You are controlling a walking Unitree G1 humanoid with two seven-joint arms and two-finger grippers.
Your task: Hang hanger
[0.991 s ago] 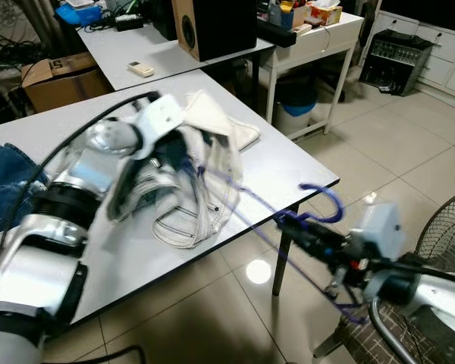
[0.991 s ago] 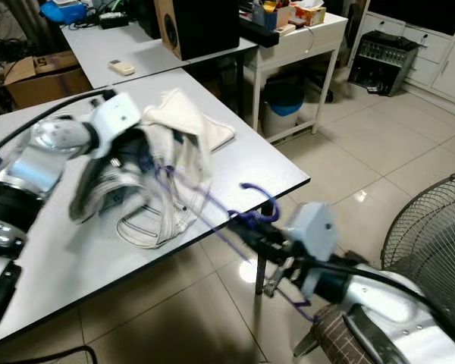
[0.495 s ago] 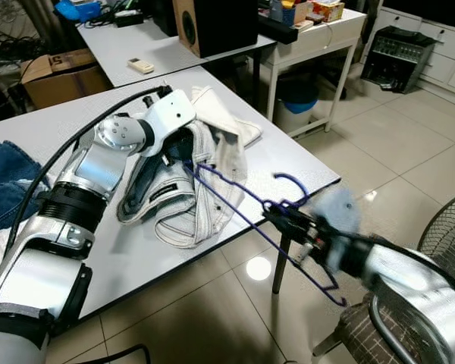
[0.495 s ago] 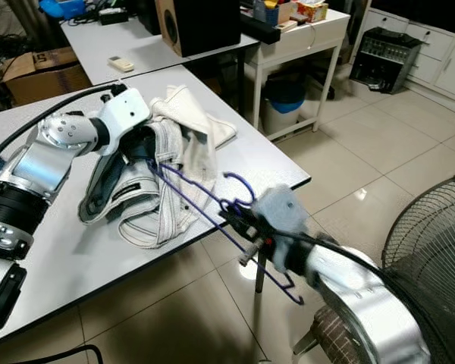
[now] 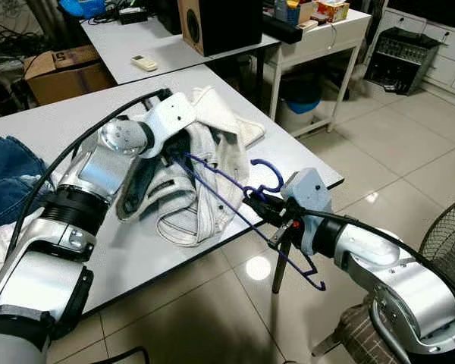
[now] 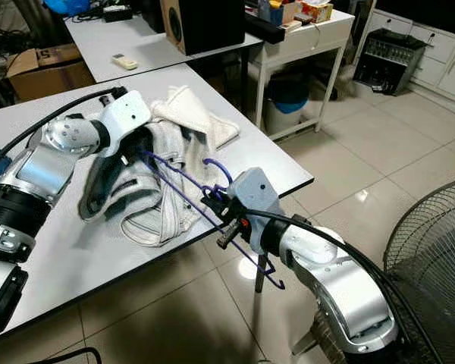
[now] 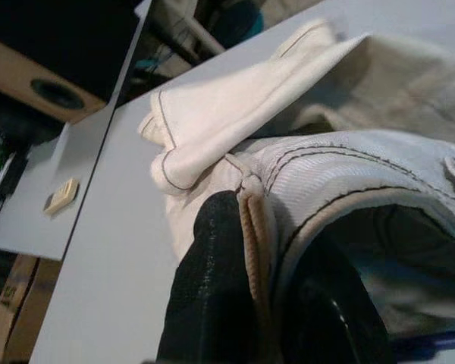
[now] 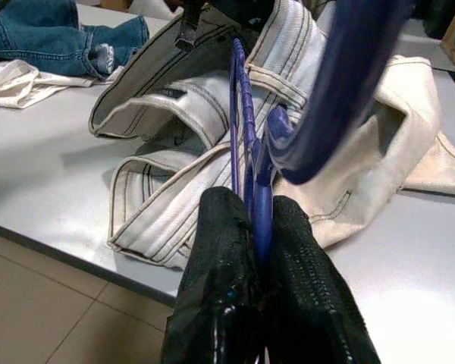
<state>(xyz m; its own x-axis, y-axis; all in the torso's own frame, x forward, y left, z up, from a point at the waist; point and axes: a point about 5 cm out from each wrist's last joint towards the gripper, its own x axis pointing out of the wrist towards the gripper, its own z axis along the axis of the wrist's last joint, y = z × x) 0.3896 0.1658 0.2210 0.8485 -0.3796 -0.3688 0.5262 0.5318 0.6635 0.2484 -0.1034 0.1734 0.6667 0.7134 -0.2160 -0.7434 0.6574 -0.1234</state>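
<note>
change: right gripper [image 8: 254, 227] has pulled the purple hanger [image 5: 235, 205] in closer to the white pants [image 5: 189, 189] | grips: right pinches hanger; left gripper [image 7: 246, 303] pinches waistband | next: likely slide it inside

Over the last second I swung my right gripper [image 5: 267, 206] in from about four o'clock, out over the floor tiles, toward the corner of the grey rectangular table [image 5: 212, 91]. The blue wire hanger [image 5: 235, 199] pinched between my black fingers [image 8: 220, 250] came with it: its hook, which had hung well beyond the table edge, ended up just over that edge, and its far end slid closer under the pale cream denim garment [image 5: 201, 171]. My left gripper [image 5: 167, 155], blurred with motion a second ago, settled at about ten o'clock with the garment's waistband bunched lower against the tabletop.
</note>
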